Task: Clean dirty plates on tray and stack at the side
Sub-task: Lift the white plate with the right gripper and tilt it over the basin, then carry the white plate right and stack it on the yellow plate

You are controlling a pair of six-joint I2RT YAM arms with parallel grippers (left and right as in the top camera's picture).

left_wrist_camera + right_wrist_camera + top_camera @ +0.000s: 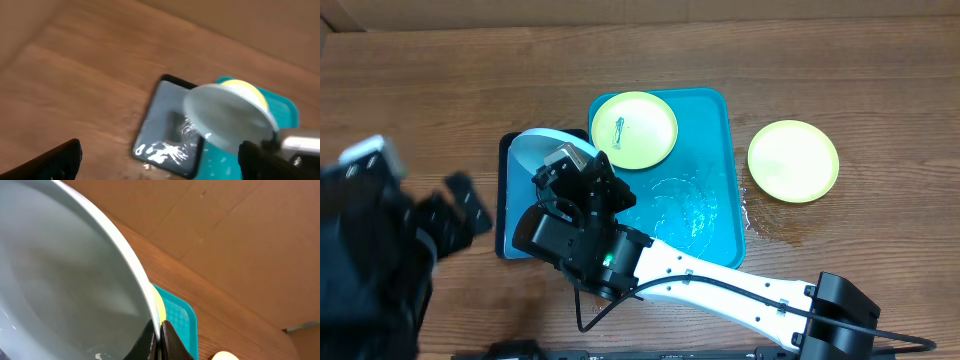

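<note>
Fingers, right: the right gripper [160, 330] pinches the rim of the light-blue plate [65, 280], which is held tilted.
Fingers, left: the left gripper [455, 205] looks spread and empty at the left edge of the overhead view.
Held plate: it hangs over the small dark tray [512, 200], just left of the teal tray [710, 120].
Way to the stack: the table plate [793, 161] lies at frame right, across the teal tray. By my judgement the right arm is nearer.
Left to clean: the streaked plate [633, 130] sits in the teal tray's upper left.
</note>
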